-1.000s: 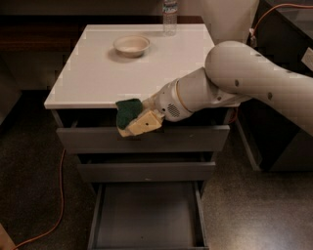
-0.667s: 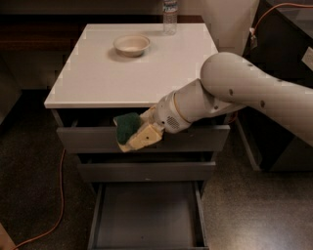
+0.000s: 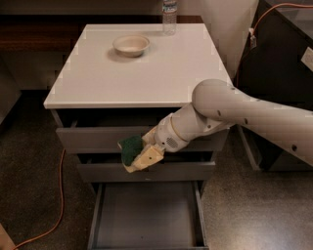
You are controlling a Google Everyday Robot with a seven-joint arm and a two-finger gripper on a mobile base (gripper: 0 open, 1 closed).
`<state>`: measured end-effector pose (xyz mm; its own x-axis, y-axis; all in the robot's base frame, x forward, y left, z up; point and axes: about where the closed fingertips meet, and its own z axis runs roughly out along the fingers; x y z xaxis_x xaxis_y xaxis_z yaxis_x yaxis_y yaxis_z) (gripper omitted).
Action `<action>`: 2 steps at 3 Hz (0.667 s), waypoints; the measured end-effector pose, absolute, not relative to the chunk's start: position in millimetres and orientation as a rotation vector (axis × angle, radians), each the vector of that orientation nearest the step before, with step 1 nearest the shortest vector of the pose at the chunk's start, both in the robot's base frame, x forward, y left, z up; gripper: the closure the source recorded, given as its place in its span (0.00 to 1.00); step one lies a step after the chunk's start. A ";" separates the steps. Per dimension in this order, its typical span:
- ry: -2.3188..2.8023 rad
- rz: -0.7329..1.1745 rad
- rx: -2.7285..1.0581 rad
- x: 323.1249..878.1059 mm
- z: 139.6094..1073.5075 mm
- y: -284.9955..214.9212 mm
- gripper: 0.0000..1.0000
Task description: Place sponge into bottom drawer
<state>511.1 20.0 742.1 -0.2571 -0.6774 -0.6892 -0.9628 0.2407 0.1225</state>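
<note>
My gripper [image 3: 138,155] is shut on the sponge [image 3: 131,148], whose dark green top faces left. It hangs in front of the middle drawer front, above the open bottom drawer [image 3: 146,215]. That drawer is pulled out and shows a shallow grey tray interior with nothing in it. My white arm reaches in from the right.
A white cabinet top [image 3: 137,68] carries a cream bowl [image 3: 131,45] and a water bottle [image 3: 169,14] at the back. The two upper drawers [image 3: 98,139] stand slightly out. An orange cable [image 3: 61,195] lies on the floor at the left. A dark cart [image 3: 283,58] stands at the right.
My gripper has moved down and slightly right with the sponge, from the top drawer's level to the middle drawer's front.
</note>
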 end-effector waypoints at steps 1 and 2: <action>2.054 0.722 -1.495 512.1 709.7 17.3 1.00; 2.091 0.691 -1.480 516.9 676.9 13.4 1.00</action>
<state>516.9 13.4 676.9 -0.2972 -0.7053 -0.6436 -0.9500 0.2864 0.1248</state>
